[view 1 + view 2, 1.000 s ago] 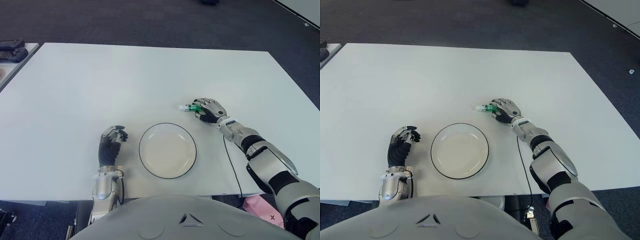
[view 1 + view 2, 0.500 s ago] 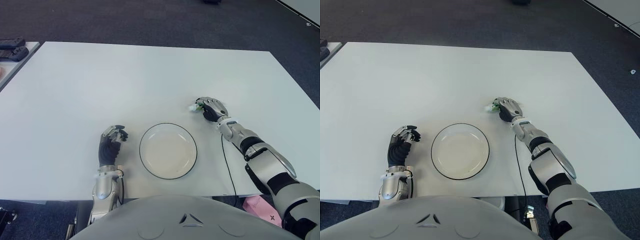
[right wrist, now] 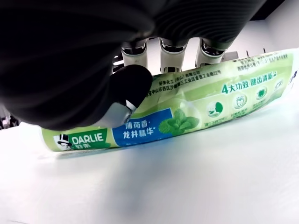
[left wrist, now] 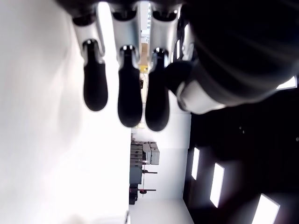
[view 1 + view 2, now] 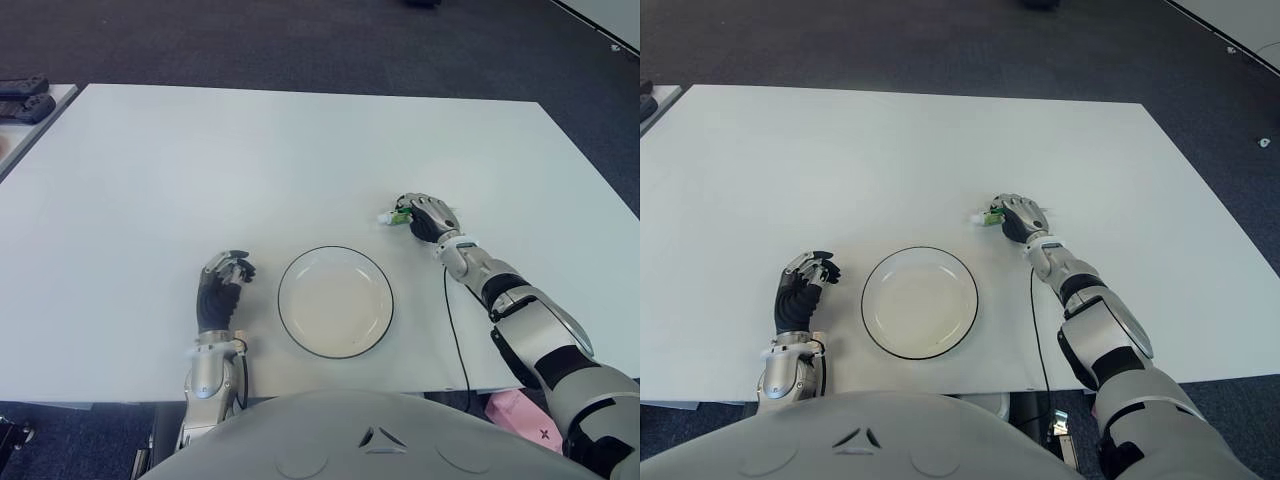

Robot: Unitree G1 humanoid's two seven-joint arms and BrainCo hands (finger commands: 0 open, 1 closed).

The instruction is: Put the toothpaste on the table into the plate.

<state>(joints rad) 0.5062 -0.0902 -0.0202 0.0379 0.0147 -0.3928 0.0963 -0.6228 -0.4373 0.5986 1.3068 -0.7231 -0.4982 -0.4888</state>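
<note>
A green and white toothpaste tube (image 3: 187, 116) lies flat on the white table (image 5: 200, 160). My right hand (image 5: 425, 215) is curled over it, thumb pressed on its front and fingers behind. In the eye views only the tube's end (image 5: 391, 216) sticks out to the left of the hand. The round white plate (image 5: 300, 320) with a dark rim sits nearer to me and to the left of that hand, with nothing in it. My left hand (image 5: 225, 275) shows just left of the plate, fingers curled and holding nothing.
Dark objects (image 5: 25, 100) lie on a separate surface at the far left. A thin cable (image 5: 455, 330) runs from my right wrist over the table's near edge. A pink thing (image 5: 515, 408) shows below that edge at the right. Dark carpet lies beyond the table.
My right hand has shifted slightly to the right with the tube under it, and less of the tube now sticks out. The left hand and the plate have not moved.
</note>
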